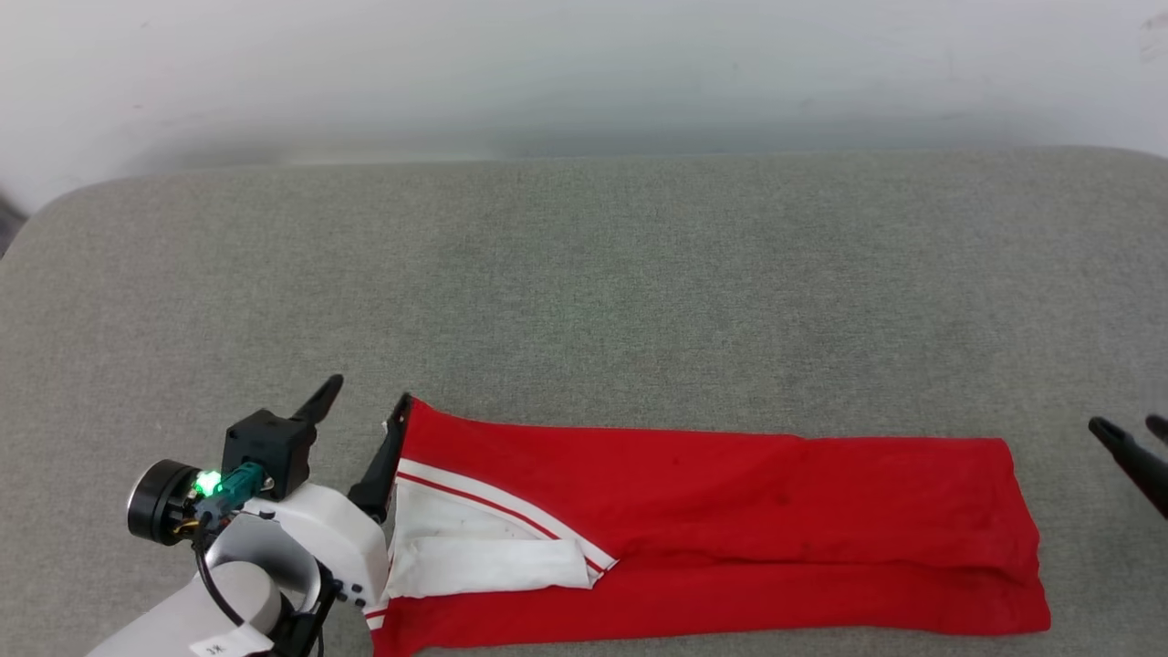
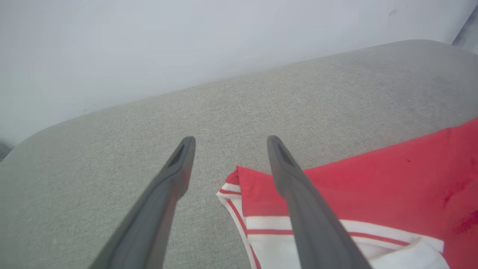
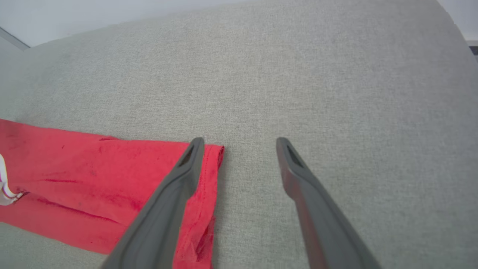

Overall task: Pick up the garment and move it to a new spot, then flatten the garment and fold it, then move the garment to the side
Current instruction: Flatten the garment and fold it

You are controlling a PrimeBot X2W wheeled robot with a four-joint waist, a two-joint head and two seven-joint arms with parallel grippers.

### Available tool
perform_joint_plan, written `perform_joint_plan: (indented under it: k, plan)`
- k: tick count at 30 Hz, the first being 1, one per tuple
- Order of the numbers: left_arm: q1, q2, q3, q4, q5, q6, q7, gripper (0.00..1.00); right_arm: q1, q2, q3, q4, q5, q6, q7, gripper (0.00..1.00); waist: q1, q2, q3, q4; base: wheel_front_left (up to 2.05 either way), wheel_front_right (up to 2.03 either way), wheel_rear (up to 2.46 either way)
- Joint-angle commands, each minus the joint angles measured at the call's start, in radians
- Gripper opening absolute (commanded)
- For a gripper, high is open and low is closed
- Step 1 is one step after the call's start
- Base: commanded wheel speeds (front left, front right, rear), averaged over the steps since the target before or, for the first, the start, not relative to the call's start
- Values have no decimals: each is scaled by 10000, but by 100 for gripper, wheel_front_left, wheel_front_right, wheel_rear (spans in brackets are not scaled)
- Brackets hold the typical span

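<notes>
At the left end of the red T-shirt (image 1: pixel 730 520) with a white sleeve and red-and-white striped trim, I see the left gripper (image 1: pixel 367 397) spread wide. One long dark finger runs along the shirt's striped edge and the other sits over bare cushion. The shirt lies folded in a long flat band on the grey woven-fabric cushion (image 1: pixel 584 274), with the sleeve on top near its left end. Just off its right end the right gripper (image 1: pixel 1129 424) is spread too, pinching nothing. In the wrist view one finger crosses the hem corner.
</notes>
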Motion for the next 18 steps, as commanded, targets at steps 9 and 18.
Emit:
perform_joint_plan:
  k: [9, 18]
  plan:
    - [1050, -1150, 2039, -224, 1828, 1097, -319, 100, 789, 1029, -115, 562, 747, -4, 702, 100, 0, 0, 328, 257, 0, 0, 0]
    - [2429, -2583, 4110, -675, 3819, 797, -321, 100, 959, 1806, 319, 766, 1089, -4, 1420, 100, 0, 0, 545, 583, 0, 0, 0]
